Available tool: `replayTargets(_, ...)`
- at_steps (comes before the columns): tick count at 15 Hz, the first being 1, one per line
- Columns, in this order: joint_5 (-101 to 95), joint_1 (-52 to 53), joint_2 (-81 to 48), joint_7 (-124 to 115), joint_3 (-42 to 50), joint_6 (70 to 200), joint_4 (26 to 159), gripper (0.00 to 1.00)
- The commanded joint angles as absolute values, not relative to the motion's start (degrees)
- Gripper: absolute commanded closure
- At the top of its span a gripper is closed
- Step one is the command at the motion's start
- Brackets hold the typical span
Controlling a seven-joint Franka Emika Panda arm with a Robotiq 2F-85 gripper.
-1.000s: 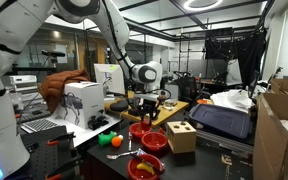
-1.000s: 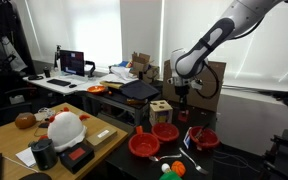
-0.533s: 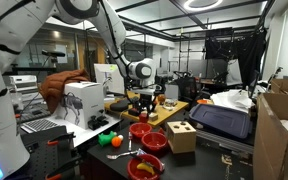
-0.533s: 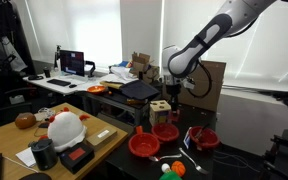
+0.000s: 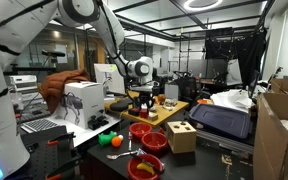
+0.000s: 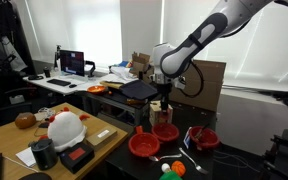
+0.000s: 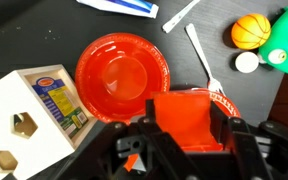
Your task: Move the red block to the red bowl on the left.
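Observation:
In the wrist view my gripper (image 7: 184, 128) is shut on the red block (image 7: 181, 110), with a finger on each side of it. The block hangs above the table between two red bowls. One bowl (image 7: 122, 75) lies up and to the left, and it is empty. The other bowl's rim (image 7: 220, 97) shows just behind the block. In both exterior views the gripper (image 5: 144, 103) (image 6: 164, 103) hovers above the bowls (image 5: 141, 130) (image 6: 166, 131); the block is small but can be made out there.
A wooden shape-sorter box (image 7: 32, 118) (image 5: 181, 136) (image 6: 161, 110) stands beside the bowls. An orange ball (image 7: 250, 30), a green toy (image 7: 287, 40), a small white ball (image 7: 246, 62) and a silver metal fork (image 7: 198, 50) lie nearby. One more red bowl sits at the table edge.
The arm has carried the held block sideways over the bowls toward the wooden box. The gripper stays shut on it.

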State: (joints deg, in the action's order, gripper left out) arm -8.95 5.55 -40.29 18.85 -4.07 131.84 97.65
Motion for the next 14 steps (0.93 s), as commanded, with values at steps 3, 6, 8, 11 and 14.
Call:
replayTargets(3,-9.75,7.57,-45.07,13.83,-4.09,132.44,90.04,0.73)
replayTargets(6,-9.85,8.92,-48.49,12.68,-4.14,131.66,86.6,0.73)
replayTargets(8,-9.96,9.94,-50.99,12.0,-4.14,131.45,84.42,0.73)
replayTargets(11,-9.62,11.21,-54.71,11.21,-4.33,130.81,81.11,0.73)
replayTargets(14,-9.21,12.37,-57.44,10.79,-4.78,130.72,79.07,0.73)
